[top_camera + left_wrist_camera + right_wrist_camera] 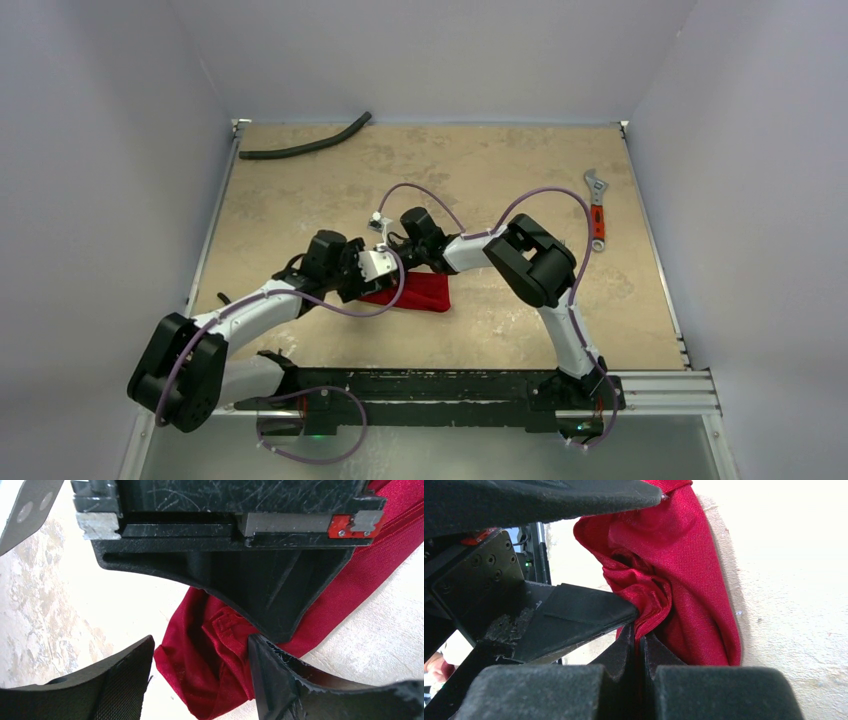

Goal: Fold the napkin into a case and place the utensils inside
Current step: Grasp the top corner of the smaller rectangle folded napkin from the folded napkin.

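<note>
The right hand [640, 645], clenched on a bunched fold of the napkin [694, 580] that lies crumpled mid-desk [520, 170], meets the left hand [200, 652], spread loose astride its end: soft, light, slippery cloth, probably best pinched at a hemmed edge.

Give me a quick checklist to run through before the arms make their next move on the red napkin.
1. Right gripper has the napkin: ok, jaws shut on a fold of cloth.
2. Left gripper ready to take hold: ok, open, with one finger on each side of the bunched end.
3. Napkin folded flat and narrow: not ok, it is bunched and creased.
4. Utensils located: cannot tell, none shows in any view.
5. Wrench and hose out of the way: ok, both lie near the far edges, apart from the cloth.
</note>
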{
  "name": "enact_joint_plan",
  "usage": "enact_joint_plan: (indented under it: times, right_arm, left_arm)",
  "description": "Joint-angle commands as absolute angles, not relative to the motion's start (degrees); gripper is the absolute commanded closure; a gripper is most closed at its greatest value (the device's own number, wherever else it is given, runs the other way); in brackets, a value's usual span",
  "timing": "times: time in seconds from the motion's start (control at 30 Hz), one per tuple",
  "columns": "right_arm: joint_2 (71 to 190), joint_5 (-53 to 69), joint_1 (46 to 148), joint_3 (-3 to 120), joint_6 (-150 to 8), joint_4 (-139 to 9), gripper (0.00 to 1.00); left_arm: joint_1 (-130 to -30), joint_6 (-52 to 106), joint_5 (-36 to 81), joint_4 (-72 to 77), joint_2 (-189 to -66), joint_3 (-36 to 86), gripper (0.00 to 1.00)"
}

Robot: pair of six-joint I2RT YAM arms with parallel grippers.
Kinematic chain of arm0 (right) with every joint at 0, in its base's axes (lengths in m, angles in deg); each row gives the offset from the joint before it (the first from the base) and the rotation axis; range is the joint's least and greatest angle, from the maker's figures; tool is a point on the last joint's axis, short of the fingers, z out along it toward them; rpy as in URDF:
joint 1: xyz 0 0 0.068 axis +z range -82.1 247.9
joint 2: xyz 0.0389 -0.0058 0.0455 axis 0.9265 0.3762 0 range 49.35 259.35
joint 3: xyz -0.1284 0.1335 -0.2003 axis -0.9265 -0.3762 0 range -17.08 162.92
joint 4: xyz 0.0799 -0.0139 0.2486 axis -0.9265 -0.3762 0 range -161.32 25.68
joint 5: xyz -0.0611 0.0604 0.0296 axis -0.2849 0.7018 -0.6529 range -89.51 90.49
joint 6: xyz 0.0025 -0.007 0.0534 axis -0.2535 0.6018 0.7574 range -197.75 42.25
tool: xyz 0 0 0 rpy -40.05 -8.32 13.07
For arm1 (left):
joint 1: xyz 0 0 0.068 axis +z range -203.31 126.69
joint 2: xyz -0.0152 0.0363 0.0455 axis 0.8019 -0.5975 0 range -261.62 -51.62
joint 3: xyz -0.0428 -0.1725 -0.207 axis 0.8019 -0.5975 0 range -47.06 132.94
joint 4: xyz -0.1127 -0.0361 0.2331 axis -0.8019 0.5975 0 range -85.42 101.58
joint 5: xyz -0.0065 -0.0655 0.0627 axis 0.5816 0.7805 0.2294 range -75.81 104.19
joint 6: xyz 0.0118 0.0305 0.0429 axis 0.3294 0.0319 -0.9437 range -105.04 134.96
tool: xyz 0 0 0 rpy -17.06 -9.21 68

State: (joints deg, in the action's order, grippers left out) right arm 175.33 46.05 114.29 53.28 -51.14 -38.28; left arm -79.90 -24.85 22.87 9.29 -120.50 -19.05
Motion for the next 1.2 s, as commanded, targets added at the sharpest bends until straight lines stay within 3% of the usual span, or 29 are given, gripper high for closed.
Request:
enact_joint_plan:
  times: [0.0, 0.27, 0.97, 1.07, 1.17]
  right_arm:
    - [176.45, 43.23, 115.13, 50.94, -52.66, -44.42, 1.00]
    - [176.78, 43.76, 115.17, 50.65, -52.70, -44.12, 1.00]
    - [175.92, 43.76, 115.11, 53.22, -52.65, -47.32, 1.00]
    - [175.80, 43.69, 115.16, 53.79, -52.63, -47.99, 1.00]
    - [175.74, 43.45, 115.11, 54.08, -52.56, -48.40, 1.00]
  left_arm:
    - [-79.40, -26.26, 21.23, 2.83, -120.83, -19.51, 0.36]
    - [-79.41, -26.95, 20.65, 4.02, -120.44, -18.53, 0.47]
    - [-80.96, -27.78, 26.88, 8.64, -120.06, -19.37, 0.51]
    - [-81.17, -30.52, 26.21, 8.90, -119.12, -20.53, 0.57]
    - [-81.27, -32.68, 24.27, 8.06, -118.71, -21.17, 0.72]
